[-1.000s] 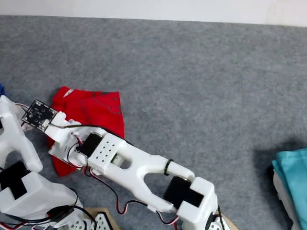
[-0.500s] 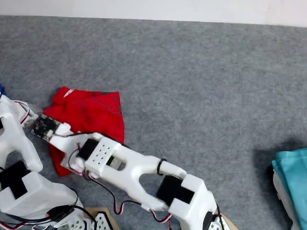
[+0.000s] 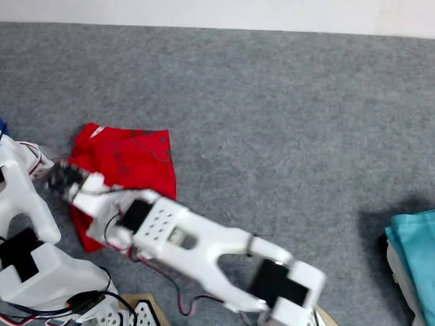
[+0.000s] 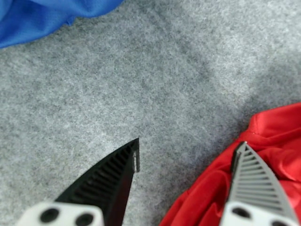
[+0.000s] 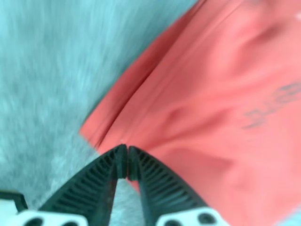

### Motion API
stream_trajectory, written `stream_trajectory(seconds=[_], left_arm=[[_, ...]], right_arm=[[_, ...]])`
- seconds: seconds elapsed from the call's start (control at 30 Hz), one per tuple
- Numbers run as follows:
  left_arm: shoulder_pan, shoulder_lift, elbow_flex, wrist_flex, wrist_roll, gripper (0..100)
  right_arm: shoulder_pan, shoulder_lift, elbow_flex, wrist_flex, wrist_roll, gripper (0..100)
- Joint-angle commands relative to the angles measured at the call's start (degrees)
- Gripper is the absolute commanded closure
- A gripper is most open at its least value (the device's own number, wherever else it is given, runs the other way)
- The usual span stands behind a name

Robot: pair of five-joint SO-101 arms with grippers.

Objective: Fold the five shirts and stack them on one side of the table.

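A red shirt (image 3: 129, 159) lies crumpled on the grey table (image 3: 285, 122) at the near left. My right arm (image 3: 177, 234) stretches across its near part. In the right wrist view my right gripper (image 5: 125, 149) is shut, its tips at the edge of the red shirt (image 5: 211, 94), with no cloth seen between them. My left gripper (image 4: 189, 142) hangs open over bare table, its light finger (image 4: 251, 179) over the rim of the red shirt (image 4: 277, 132). A blue shirt (image 4: 37, 14) lies beyond it. A folded teal shirt (image 3: 416, 238) sits at the right edge.
The left arm's white body (image 3: 24, 204) stands at the near left corner, close beside the right arm's wrist. Loose red and black cables (image 3: 156, 272) hang under the right arm. The grey table stretches wide between the red and teal shirts.
The right arm's wrist has slid nearer and a little to the right over the red shirt's edge, and its elbow has swung right. The red shirt has kept its shape and place.
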Motion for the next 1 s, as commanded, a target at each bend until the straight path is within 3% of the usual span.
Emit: stream_trajectory(seconds=[0.0,0.07,0.33,0.47,0.67,0.97], left_arm=[[0.75,-2.42,-0.22,-0.26,0.62,68],[0.66,-2.42,0.13,-0.18,0.79,68],[0.75,-2.95,0.4,6.51,9.41,68],[0.84,-2.42,1.01,6.77,10.37,68],[2.33,-2.42,3.91,6.68,10.64,68],[3.21,-2.33,4.18,5.89,10.64,68]], right_arm=[[5.58,-12.18,-3.82,4.7,-0.26,84.2],[8.75,-16.84,-3.74,7.08,-0.26,79.3],[20.26,-22.73,2.15,11.65,-2.9,78.5],[20.7,-19.82,7.34,6.99,-7.03,78.1],[20.88,-10.77,12.62,-5.32,-11.96,65.6],[20.79,5.58,7.34,-10.42,-12.57,65.6]])
